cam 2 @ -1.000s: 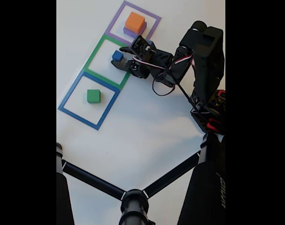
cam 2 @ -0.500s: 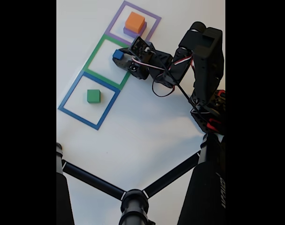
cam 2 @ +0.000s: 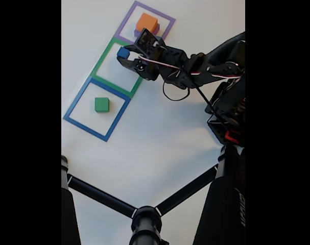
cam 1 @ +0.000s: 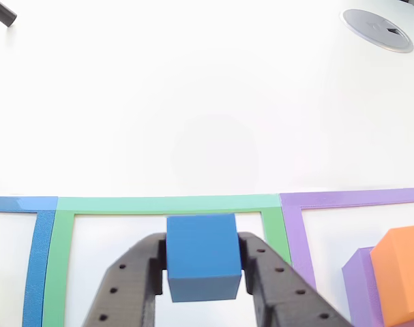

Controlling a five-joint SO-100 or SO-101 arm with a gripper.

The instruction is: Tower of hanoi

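White tabletop (cam 2: 160, 138) carries three flat square outlines. In the purple outline (cam 2: 167, 23), an orange square block (cam 2: 146, 22) sits on the flat purple block (cam 1: 360, 286). A green block (cam 2: 101, 104) rests inside the blue outline (cam 2: 75, 104). The black two-finger gripper (cam 1: 203, 262) clamps the small blue cube (cam 1: 201, 255) over the green outline (cam 1: 159, 204).

Four blocks: one blue cube (cam 2: 123, 52), one green (cam 2: 101, 104), one orange (cam 2: 146, 23), one purple (cam 1: 362, 286), seemingly flat. Three square outlines: blue (cam 2: 73, 107), green (cam 2: 102, 57), purple (cam 2: 125, 25).

Your gripper (cam 1: 203, 272) has bare white table (cam 1: 207, 102) ahead of it. To its right in the other view, the orange block (cam 1: 401, 272) stacked on the purple block (cam 1: 360, 286) stands close. The green block (cam 2: 101, 104) sits well apart.
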